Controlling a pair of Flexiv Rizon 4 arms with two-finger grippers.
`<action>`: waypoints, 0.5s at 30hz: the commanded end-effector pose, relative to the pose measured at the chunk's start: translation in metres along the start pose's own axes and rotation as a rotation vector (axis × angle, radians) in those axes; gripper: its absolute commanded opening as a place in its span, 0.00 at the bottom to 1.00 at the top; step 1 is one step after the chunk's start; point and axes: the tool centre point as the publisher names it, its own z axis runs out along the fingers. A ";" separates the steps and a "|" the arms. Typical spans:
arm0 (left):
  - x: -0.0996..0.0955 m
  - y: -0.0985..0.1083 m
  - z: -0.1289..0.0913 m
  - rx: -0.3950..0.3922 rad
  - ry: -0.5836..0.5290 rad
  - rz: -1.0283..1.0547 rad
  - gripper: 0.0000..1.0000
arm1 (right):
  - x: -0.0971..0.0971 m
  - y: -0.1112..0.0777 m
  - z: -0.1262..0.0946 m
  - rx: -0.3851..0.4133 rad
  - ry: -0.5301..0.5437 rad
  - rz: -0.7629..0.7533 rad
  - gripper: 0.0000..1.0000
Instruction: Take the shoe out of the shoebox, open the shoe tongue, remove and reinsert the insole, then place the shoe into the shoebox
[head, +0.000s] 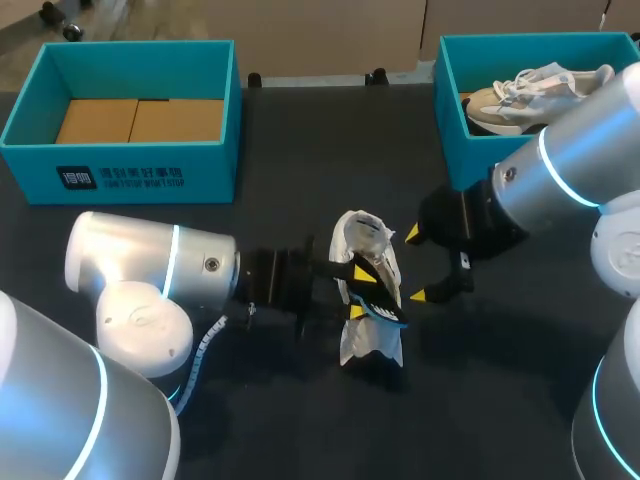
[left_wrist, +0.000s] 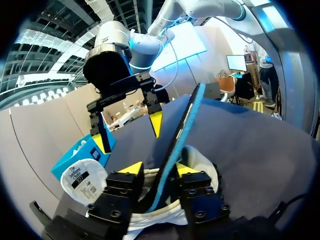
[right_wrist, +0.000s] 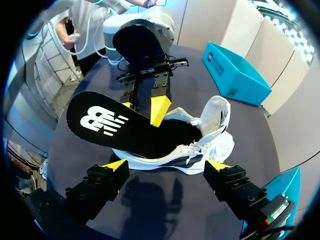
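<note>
Mid-tabletop lies the white shoe (head: 362, 238) on the dark surface, and everything is gathered round it. The left pincer (head: 360, 292) sits right over the shoe, its yellow tips clamped on the black insole (right_wrist: 115, 125). The head view gives only a dark sliver with a blue edge there. The right wrist view shows far more: the insole's whole printed face, its far end down inside the shoe and its near end lifted well clear of it. The left wrist view has the insole edge-on, a thin black and blue strip rising between the fingers (left_wrist: 132, 167), with the shoe's white collar just beneath. The right pincer (head: 416, 264) hangs just beside the shoe on the opposite side, jaws wide apart and touching nothing. Its own camera confirms it, both tips spread short of the shoe with nothing held between them. The head view takes in both teal boxes: one shoebox (head: 455, 110) beyond the shoe behind the right pincer, holding a second shoe (head: 530, 95), and another shoebox (head: 120, 158) well apart from the shoe on the left arm's side, showing brown cardboard inside.
</note>
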 end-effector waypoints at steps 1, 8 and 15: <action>0.003 0.000 0.000 0.005 0.005 -0.001 0.00 | 0.001 0.000 0.001 0.000 -0.002 -0.001 1.00; 0.005 0.007 0.003 0.002 0.022 -0.001 0.00 | 0.001 0.000 0.001 0.000 -0.002 -0.001 1.00; 0.004 0.023 0.004 -0.022 0.024 -0.008 0.00 | 0.001 0.000 0.001 0.000 -0.002 -0.001 1.00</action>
